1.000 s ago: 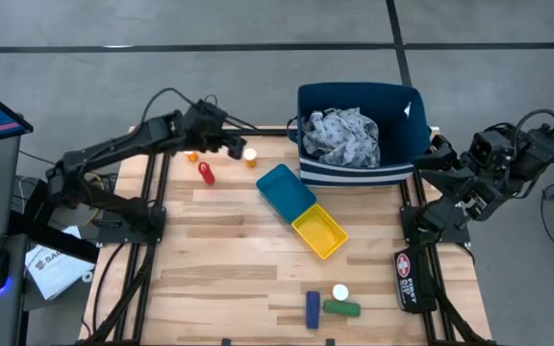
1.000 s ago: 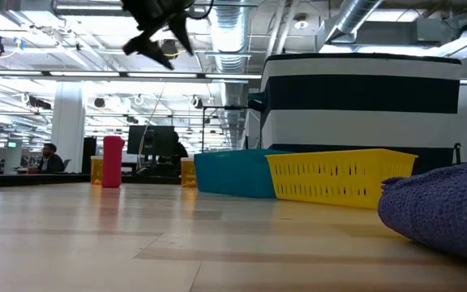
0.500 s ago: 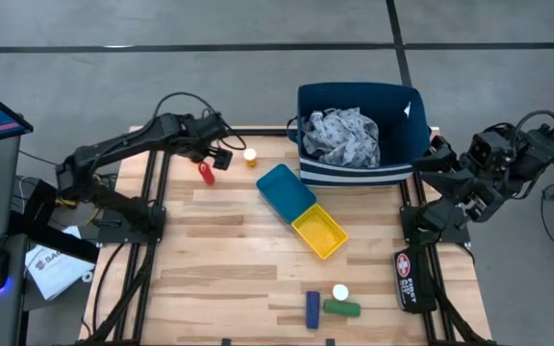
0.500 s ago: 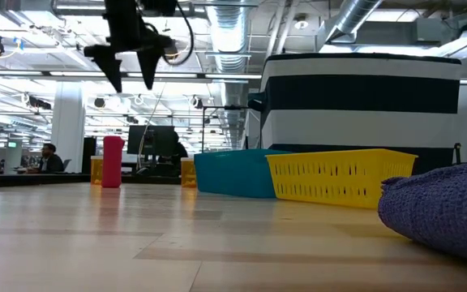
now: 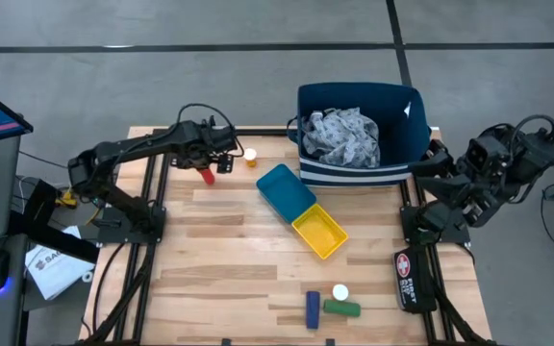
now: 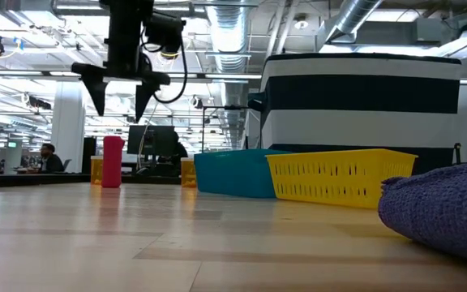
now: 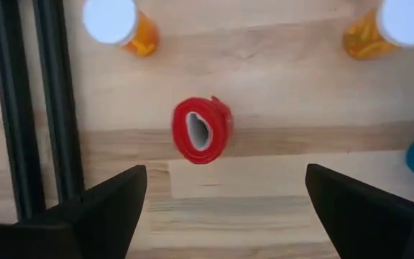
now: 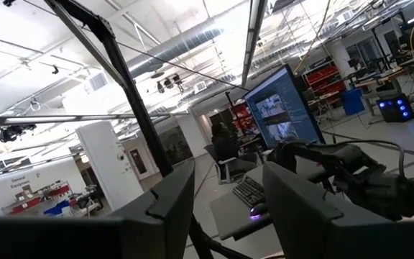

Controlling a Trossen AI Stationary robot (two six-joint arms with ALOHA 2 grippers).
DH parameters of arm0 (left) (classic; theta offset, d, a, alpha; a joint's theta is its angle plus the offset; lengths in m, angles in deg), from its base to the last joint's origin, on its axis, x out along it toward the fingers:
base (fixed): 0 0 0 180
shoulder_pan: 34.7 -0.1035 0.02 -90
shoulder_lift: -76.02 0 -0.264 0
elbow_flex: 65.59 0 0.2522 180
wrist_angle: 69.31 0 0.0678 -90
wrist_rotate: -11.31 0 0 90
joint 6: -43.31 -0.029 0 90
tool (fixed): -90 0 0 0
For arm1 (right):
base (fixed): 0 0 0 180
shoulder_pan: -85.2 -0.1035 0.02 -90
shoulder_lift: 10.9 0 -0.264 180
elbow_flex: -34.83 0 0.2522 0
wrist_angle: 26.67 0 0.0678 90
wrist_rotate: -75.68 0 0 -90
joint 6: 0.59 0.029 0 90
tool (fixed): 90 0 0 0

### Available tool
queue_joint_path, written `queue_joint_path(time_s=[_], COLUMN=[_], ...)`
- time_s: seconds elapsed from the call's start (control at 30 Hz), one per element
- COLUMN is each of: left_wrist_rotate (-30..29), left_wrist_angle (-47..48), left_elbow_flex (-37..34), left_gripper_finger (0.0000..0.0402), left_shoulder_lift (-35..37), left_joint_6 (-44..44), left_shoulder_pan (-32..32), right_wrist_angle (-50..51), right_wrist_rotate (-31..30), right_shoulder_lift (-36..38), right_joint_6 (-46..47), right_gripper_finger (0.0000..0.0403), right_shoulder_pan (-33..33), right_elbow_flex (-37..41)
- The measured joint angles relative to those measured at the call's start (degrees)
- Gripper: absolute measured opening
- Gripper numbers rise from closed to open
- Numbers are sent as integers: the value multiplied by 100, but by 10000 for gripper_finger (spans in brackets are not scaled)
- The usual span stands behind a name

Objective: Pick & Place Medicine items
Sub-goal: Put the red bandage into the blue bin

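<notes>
The red bottle (image 5: 206, 174) stands upright on its base near the table's far-left corner and shows in the low view as the red bottle (image 6: 113, 161). My left gripper (image 5: 215, 161) hangs open above it, fingers pointing down. In the low view my left gripper (image 6: 120, 104) is clear of the cap. The wrist view looks down on the red bottle (image 7: 202, 130) between the spread fingers of my left gripper (image 7: 225, 216). Two white-capped orange bottles (image 7: 117, 23) (image 7: 394, 25) stand beyond it. Another white-capped bottle (image 5: 339, 292), the green bottle (image 5: 341, 308) and the blue box (image 5: 313, 308) lie near the near edge. My right gripper (image 5: 439, 169) waits open off the table's right side.
A blue tray (image 5: 285, 190) and a yellow tray (image 5: 319, 234) lie end to end mid-table. A blue bin (image 5: 408, 144) holding patterned cloth (image 5: 342, 136) stands at the far edge. Bare wood lies left of the trays. A dark blue bulk (image 6: 444, 207) fills the low view's right corner.
My left gripper has moved from beside the orange bottle at the far edge toward the table's left and near side, ending over the red bottle. It has turned from a slant to pointing straight down and has come lower. The bottles have stayed put.
</notes>
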Motion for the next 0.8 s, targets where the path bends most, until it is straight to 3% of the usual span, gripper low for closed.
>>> queue_joint_path(time_s=[0.33,0.8], left_wrist_rotate=[286,318], left_wrist_angle=[-709,-1304], left_elbow_flex=[-625,-1073], left_gripper_finger=[344,324], left_shoulder_lift=[135,120], left_joint_6=[-182,-350], left_shoulder_pan=[-475,-606], right_wrist_angle=[-1,-88], right_wrist_rotate=[139,148], right_shoulder_lift=[17,24], right_joint_6=[63,66], right_gripper_finger=[162,162], right_shoulder_pan=[-4,-4], right_elbow_flex=[0,0])
